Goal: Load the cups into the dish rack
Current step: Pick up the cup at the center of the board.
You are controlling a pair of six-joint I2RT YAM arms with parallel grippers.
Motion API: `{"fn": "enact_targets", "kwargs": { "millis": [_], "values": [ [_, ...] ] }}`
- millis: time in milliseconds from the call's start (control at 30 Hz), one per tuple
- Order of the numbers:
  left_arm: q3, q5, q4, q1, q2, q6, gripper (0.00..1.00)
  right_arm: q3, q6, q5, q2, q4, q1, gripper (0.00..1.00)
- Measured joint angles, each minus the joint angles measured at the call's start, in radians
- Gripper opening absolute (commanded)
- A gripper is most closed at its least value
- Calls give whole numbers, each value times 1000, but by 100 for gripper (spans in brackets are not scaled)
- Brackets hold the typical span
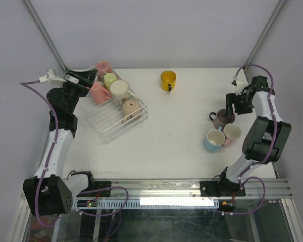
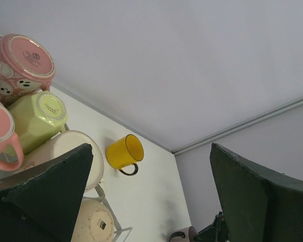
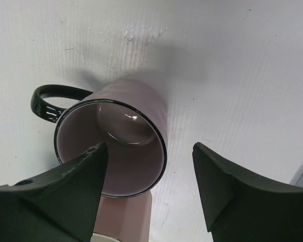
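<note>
The clear dish rack (image 1: 110, 126) lies at the left and holds several cups upside down: patterned pink (image 1: 102, 67), green (image 1: 109, 79), pink (image 1: 97, 92), cream (image 1: 119, 89) and beige (image 1: 130, 108). A yellow cup (image 1: 167, 79) stands alone at the back centre. At the right, a mauve cup (image 1: 223, 119) stands upright beside a light blue cup (image 1: 214, 140) and a pale pink cup (image 1: 232, 133). My right gripper (image 3: 150, 148) is open astride the mauve cup's (image 3: 122, 151) wall, with one finger over its mouth and one outside. My left gripper (image 2: 151, 148) hangs open and empty by the rack's far corner.
The table's right edge runs close behind the right arm (image 1: 262, 131). Metal frame posts (image 1: 45, 38) rise at both back corners. A pale wall closes off the back. Bare white tabletop (image 1: 177, 126) lies between the rack and the right-hand cups.
</note>
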Motion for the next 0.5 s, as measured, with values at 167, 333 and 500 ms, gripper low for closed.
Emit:
{"fn": "enact_targets", "kwargs": {
  "millis": [167, 333, 500],
  "values": [
    [-2, 0, 5, 0, 0, -7, 98, -3, 0, 12, 31, 19, -7, 61],
    [-8, 6, 13, 0, 0, -28, 98, -8, -1, 13, 62, 39, -11, 46],
    [-12, 22, 32, 0, 0, -51, 98, -9, -2, 12, 93, 42, -11, 30]
  ]
}}
